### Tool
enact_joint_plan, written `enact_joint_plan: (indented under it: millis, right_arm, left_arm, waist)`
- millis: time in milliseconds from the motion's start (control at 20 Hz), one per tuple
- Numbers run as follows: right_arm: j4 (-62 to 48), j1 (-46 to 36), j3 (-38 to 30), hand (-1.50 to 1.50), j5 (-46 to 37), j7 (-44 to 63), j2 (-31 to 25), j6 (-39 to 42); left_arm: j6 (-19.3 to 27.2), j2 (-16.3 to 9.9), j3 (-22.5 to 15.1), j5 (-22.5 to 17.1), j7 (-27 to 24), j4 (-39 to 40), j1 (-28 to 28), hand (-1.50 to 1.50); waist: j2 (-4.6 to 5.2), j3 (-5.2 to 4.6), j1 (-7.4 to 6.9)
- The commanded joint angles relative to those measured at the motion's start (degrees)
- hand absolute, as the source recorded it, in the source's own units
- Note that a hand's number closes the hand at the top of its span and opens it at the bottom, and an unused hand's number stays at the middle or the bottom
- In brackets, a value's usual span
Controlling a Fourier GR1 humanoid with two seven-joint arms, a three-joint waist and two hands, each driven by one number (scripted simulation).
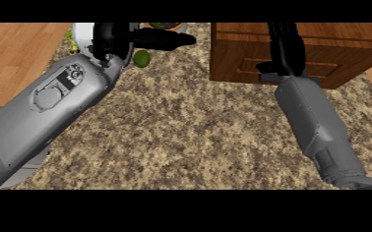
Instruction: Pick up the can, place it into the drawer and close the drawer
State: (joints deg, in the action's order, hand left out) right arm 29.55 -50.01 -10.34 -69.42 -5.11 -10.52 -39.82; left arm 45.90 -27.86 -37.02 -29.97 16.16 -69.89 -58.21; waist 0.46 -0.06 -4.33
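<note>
Forearms come first, nearest us: our left forearm (54, 108) fills the lower left and rises to the upper left, while our right forearm (320, 128) climbs from the lower right toward the wooden drawer unit (240, 54) at the top right. Between them lies speckled counter (181, 128).

Farther on, our right hand (285, 49) lies against the drawer unit's front, fingers stretched up the face of the wood; they look straight rather than curled, and we see nothing held in them. Whether the drawer is fully shut we cannot tell from this angle.

Our left hand (156, 39) sits at the top left, fingers extended sideways over the speckled counter, holding nothing we can make out. A green fruit (141, 58) lies just beside it.

The can is nowhere visible; it may be inside the drawer or hidden. We judge the closing step to be in hand, and the next move calls for a straight push on the front until it seats.
</note>
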Motion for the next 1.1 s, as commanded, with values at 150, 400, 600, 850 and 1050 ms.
enact_joint_plan:
  millis: [150, 400, 600, 850, 1050]
  right_arm:
    - [-9.5, -10.2, -1.7, -1.50, -0.5, 0.4, -1.4, -1.0]
    - [-12.5, -12.6, -3.3, -1.50, 0.4, -0.6, -1.3, -2.7]
    - [-15.0, -13.5, -4.0, -1.50, 0.2, 0.4, -1.3, -4.0]
    - [-14.4, -15.6, -7.8, -1.50, 5.4, -6.3, -1.3, -1.0]
    - [-12.6, -16.1, -12.7, -1.50, 11.8, -11.5, 2.7, -0.6]
  left_arm:
    - [-2.3, -2.5, 2.4, 0.5, -2.1, -2.5, 4.5, -1.50]
    - [-0.5, -1.7, 0.7, 2.0, -2.4, -6.7, 9.2, -1.50]
    - [0.4, -1.3, -0.3, 3.7, -2.7, -8.7, 9.8, -1.50]
    - [-1.2, -3.0, 1.7, 3.1, -2.4, -10.0, 11.1, -1.50]
    - [-1.6, -2.7, 2.8, 3.0, -3.8, -8.6, 11.8, -1.50]
  waist:
    - [1.14, 0.15, -0.66]
    - [1.26, 0.18, -1.11]
    - [1.64, 0.23, -2.08]
    - [1.27, 0.27, -1.24]
    - [1.56, 0.38, -1.18]
